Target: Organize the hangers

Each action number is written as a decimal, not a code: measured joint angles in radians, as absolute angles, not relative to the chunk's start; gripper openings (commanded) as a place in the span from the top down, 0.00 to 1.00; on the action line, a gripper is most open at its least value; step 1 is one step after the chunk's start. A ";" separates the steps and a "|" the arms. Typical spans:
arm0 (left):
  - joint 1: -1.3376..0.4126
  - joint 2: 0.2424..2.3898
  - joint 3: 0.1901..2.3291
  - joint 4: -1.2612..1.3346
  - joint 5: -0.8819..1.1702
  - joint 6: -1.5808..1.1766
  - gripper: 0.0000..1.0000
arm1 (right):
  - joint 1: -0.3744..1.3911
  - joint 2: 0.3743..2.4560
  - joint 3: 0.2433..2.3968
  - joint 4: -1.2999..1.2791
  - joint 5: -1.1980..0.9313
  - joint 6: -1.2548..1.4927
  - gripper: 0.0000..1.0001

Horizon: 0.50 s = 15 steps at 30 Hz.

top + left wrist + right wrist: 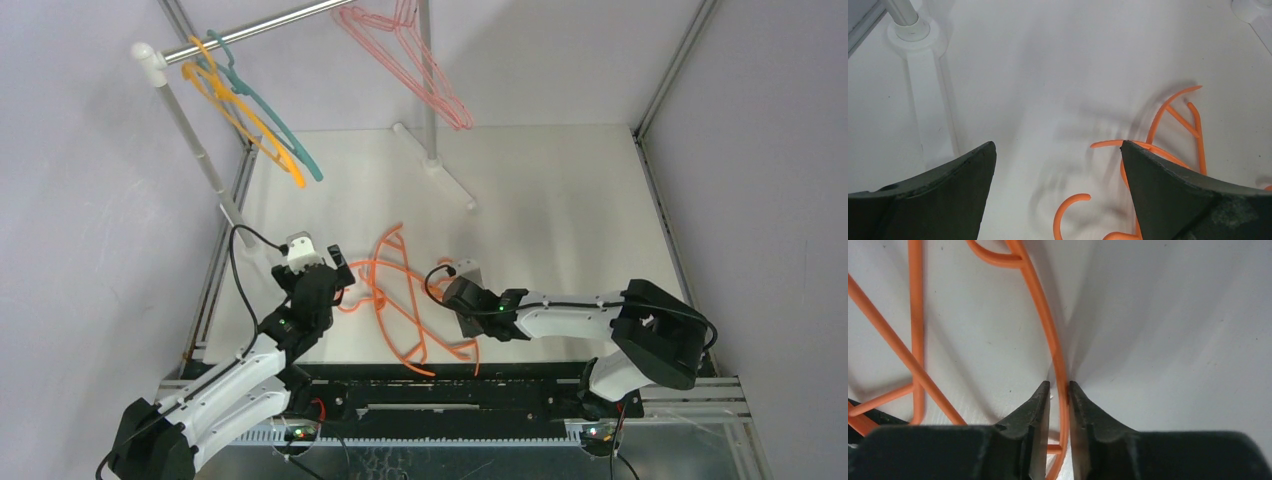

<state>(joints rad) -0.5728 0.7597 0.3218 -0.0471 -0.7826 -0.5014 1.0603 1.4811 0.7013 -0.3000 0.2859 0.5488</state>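
Observation:
Orange hangers (400, 300) lie tangled on the white table between my two grippers. My right gripper (447, 290) is low over them and closing on one thin orange wire (1050, 330), which runs between its fingertips (1059, 385). My left gripper (340, 272) is open and empty at the left of the pile. An orange hook (1068, 210) lies on the table between its wide-spread fingers (1058, 150). A yellow-orange hanger (245, 115) and a teal hanger (275, 125) hang at the rail's left end. Pink hangers (405, 60) hang at its right.
The silver rail (260, 28) crosses the back on white posts (190, 130). A white post foot (450, 180) runs across the table behind the pile, and another post base (910, 30) shows at the far left. Grey walls and a metal frame enclose the table.

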 measured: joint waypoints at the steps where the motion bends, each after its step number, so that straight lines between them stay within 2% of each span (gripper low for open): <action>1: -0.573 0.759 0.322 -0.047 -0.783 -0.501 0.01 | 1.060 1.480 0.696 -0.291 0.288 0.551 1.00; 10: -0.573 0.759 0.322 -0.047 -0.783 -0.501 0.01 | 1.060 1.461 0.678 -0.274 0.292 0.564 1.00; 15: -0.573 0.759 0.322 -0.047 -0.782 -0.501 0.00 | 1.060 1.374 0.678 -0.343 0.324 0.548 1.00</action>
<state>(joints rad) -0.5728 0.7593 0.3218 -0.0471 -0.7818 -0.5014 1.0595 1.3735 0.6781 -0.3431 0.3237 0.5484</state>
